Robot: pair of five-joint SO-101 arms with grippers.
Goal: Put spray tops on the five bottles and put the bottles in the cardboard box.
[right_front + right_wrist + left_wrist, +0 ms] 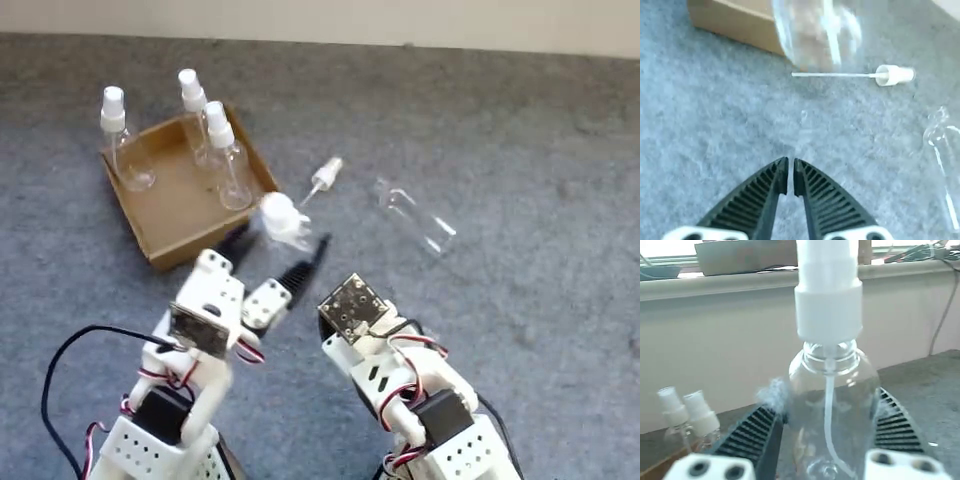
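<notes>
My left claw (270, 250) clamps the capped bottle (283, 220) upright | cardboard box (125, 210) just beside it, on the side away from my right claw (791, 167) | right claw closed, empty.

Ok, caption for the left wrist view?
Left hand gripping a clear bottle with spray top on, two capped bottles behind.

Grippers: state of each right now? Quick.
Left gripper: closed on a capped bottle.
Right gripper: closed, holding nothing.
</notes>
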